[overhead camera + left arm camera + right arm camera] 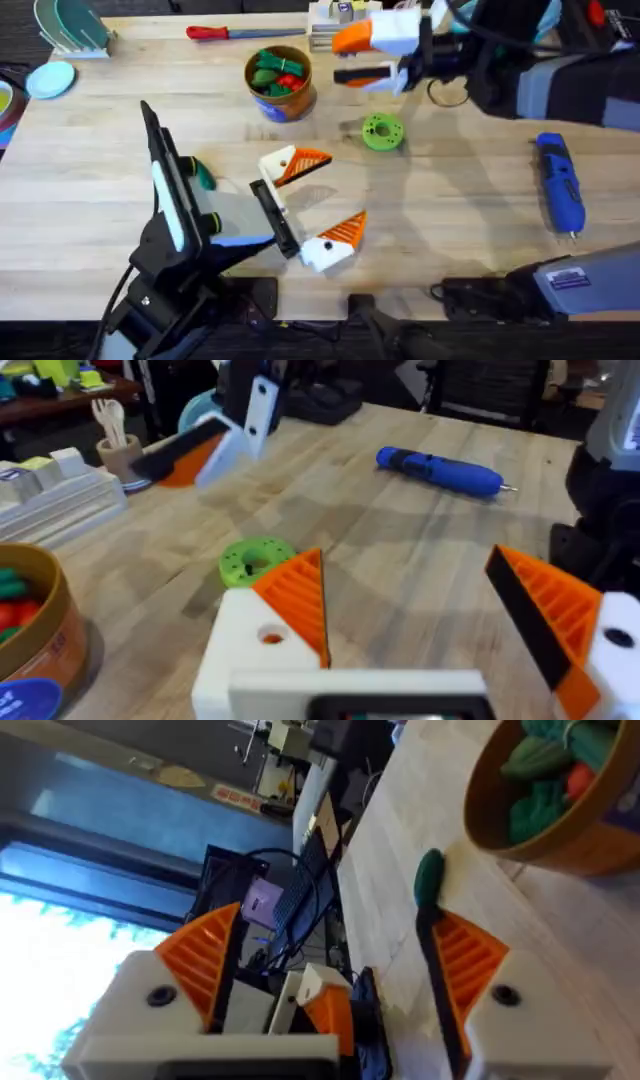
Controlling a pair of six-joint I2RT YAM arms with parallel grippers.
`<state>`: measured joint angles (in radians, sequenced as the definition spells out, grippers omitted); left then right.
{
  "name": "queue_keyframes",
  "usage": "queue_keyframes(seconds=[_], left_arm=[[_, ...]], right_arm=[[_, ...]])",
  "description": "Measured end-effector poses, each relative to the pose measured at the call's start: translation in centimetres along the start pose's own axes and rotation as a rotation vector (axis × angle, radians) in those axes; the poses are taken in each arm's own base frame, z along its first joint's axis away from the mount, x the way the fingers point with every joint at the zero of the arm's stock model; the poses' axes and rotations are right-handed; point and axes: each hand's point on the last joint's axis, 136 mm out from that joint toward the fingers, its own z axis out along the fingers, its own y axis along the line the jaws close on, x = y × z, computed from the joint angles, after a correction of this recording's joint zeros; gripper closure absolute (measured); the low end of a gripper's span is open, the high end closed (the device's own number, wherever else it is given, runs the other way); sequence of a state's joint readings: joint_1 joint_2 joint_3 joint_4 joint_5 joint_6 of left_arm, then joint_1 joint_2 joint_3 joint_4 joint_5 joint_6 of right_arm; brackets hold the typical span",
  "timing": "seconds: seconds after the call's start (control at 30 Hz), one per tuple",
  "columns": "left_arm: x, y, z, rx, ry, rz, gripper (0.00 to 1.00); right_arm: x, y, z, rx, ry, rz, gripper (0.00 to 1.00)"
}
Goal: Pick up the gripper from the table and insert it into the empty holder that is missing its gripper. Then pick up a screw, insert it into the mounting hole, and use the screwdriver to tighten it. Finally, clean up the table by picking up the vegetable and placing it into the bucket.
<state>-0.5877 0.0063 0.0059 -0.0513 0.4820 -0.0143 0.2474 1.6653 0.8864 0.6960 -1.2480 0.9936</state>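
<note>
My left gripper [335,192] [405,575] rests low over the table's middle, open and holding nothing. Each of its white bases carries an orange tip. I take the holder [278,162] [255,635] to be the base whose hole shows orange. The orange gripper piece is already in the holder, and a black screw shows at the green disc. My right gripper [342,58] [335,930] hangs open at the back, right of the bucket [281,92] [590,830], which holds green and red toys. The dark-green vegetable [204,176] [430,878] lies beside my left arm. At the right lies the blue screwdriver [560,183] [440,470].
A green ring disc [382,132] [255,560] sits between the two grippers. A red-handled screwdriver [222,32] lies along the back edge, and white boxes [335,22] stand beside it. A dish rack [72,28] and a blue lid [50,78] are at the far left.
</note>
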Motion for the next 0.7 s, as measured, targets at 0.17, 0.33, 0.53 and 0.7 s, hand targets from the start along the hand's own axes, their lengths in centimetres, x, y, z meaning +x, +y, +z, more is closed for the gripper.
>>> queue_keyframes(seconds=[0.17,0.33,0.53,0.7], left_arm=[[0.0,0.8,0.0,-0.048,0.0,0.0,0.008],[0.0,2.0,-0.1,-0.115,0.0,-0.001,0.008],[0.1,2.7,-0.2,-0.155,0.002,-0.002,0.008],[0.1,2.8,-0.2,-0.165,0.002,-0.002,0.009]], right_arm=[[-1.6,0.5,-0.5,0.011,-0.034,-0.036,0.047],[0.0,-1.9,-0.6,0.078,-0.007,0.104,0.046],[3.3,-3.6,0.4,0.131,0.079,0.165,0.045],[5.9,-3.2,2.3,0.121,0.168,0.124,0.042]])
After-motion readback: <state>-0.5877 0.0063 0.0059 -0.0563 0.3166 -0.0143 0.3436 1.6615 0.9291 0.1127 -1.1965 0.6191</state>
